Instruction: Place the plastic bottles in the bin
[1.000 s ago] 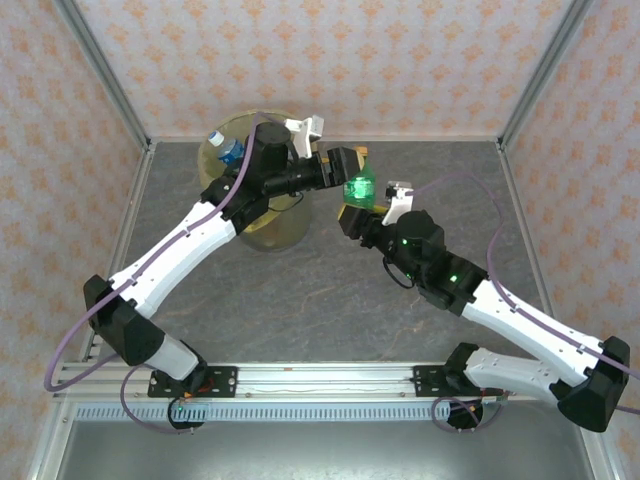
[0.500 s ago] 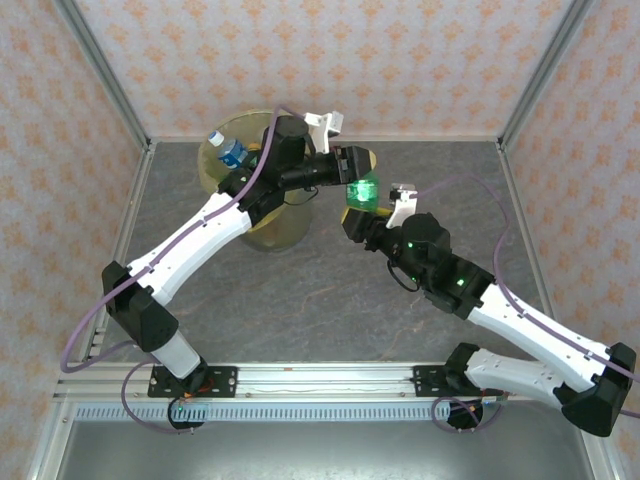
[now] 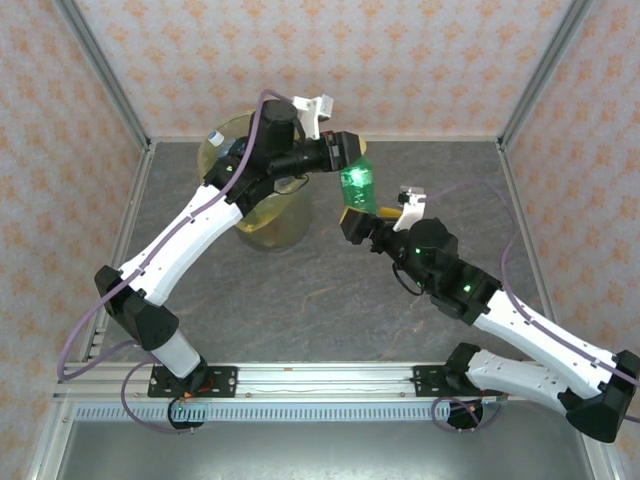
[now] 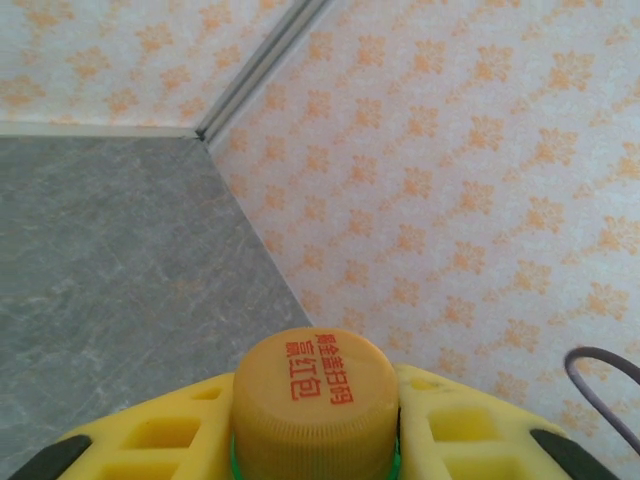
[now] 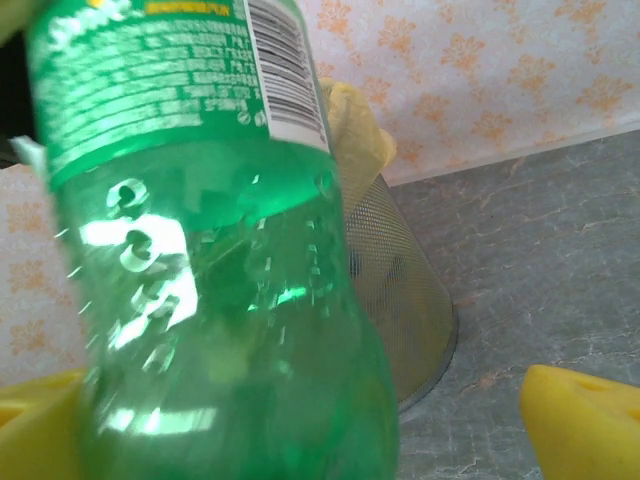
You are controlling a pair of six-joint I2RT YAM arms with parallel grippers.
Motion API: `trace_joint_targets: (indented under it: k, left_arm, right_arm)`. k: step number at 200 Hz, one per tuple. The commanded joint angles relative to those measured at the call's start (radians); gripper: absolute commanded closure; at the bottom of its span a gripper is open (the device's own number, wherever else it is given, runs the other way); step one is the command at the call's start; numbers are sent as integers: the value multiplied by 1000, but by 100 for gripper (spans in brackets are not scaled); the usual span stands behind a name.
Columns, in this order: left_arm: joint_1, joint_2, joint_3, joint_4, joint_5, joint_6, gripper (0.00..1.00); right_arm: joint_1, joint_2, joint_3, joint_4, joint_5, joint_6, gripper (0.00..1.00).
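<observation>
A green plastic bottle (image 3: pixel 355 185) hangs in the air just right of the bin (image 3: pixel 262 222), a mesh bucket lined with a yellow bag. My left gripper (image 3: pixel 345 152) is shut on its top. In the left wrist view the yellow fingers (image 4: pixel 160 432) press both sides of its yellow cap (image 4: pixel 315 395). My right gripper (image 3: pixel 360 218) sits under the bottle's base with its jaws open wide. In the right wrist view the green bottle (image 5: pixel 200 280) stands between the yellow fingers (image 5: pixel 590 420), with a clear gap on the right side. The bin's mesh wall (image 5: pixel 395 270) shows behind it.
A clear bottle's cap (image 3: pixel 215 137) pokes up at the bin's far left rim, partly behind the left arm. Patterned walls and metal posts close in the grey table (image 3: pixel 320 300) at the back and sides.
The left gripper closed on the green bottle's cap end. The right gripper let go and opened wide. The bottle shifted slightly up and toward the bin.
</observation>
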Motion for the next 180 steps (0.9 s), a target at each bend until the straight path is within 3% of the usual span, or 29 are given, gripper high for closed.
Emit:
trace_joint_targets:
  k: [1,31,80,115,138,180]
  left_arm:
    - [73,-15,47,-81,-20,52,67]
    - [165,-17,115,-195,-48,116,67]
    - [254,-35,184,-315,-235,222,67]
    - [262,-10,233,-363,-420,301,67]
    - [263,28,262,-377,-485,333,67]
    - [263,120,292,-399,-469,339,67]
  right_arm:
    - [5,-39,-19,8,60,13,0]
    - [5,-44,-20,1,69,12,0]
    - [5,-41,-13,-1,74,4,0]
    - [5,-28,-3,-6,72,1,0]
    - [5,-15,7,-14,67,-1,0]
    - [5,-11,17,-34,72,0,0]
